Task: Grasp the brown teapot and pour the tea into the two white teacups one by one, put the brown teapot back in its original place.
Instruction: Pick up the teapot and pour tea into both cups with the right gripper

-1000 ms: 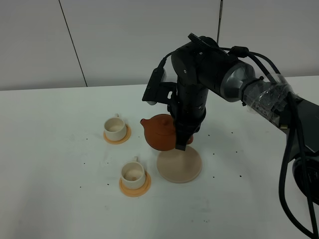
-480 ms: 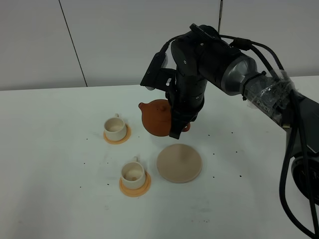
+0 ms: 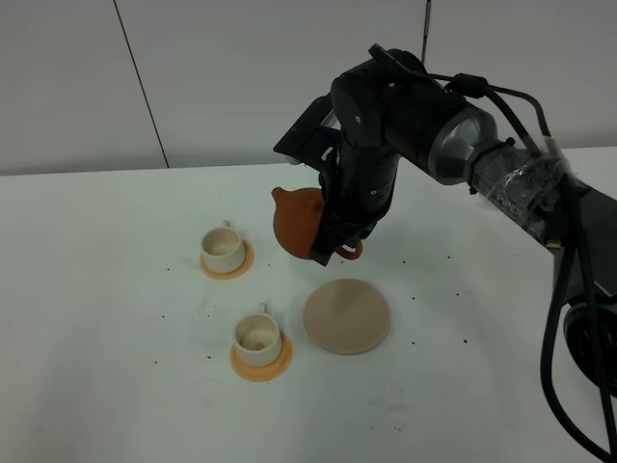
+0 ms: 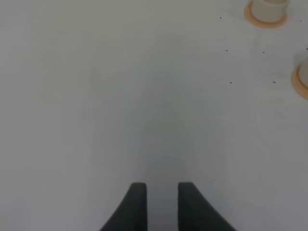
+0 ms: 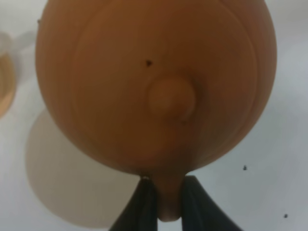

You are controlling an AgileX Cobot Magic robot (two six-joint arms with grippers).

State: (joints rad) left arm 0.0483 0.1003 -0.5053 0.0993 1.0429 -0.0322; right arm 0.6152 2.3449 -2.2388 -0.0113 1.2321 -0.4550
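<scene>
The brown teapot (image 3: 294, 222) hangs in the air above the table, spout pointing left, between the far white teacup (image 3: 223, 248) and the beige saucer (image 3: 347, 315). My right gripper (image 3: 339, 251) is shut on its loop handle; the right wrist view shows the lid and knob (image 5: 171, 98) with the fingers (image 5: 144, 204) clamped on the handle. The near teacup (image 3: 257, 334) stands on its orange coaster, left of the saucer. No tea is visible. My left gripper (image 4: 161, 202) is over bare table, its jaws almost together and holding nothing.
The empty saucer also shows under the teapot in the right wrist view (image 5: 62, 183). The left wrist view shows one cup (image 4: 268, 7) and the edge of a coaster (image 4: 302, 79) far off. Dark specks dot the white table (image 3: 116, 386).
My right gripper has lifted the teapot off the saucer, up and slightly left toward the far cup. The saucer now lies bare. The cups have not moved.
</scene>
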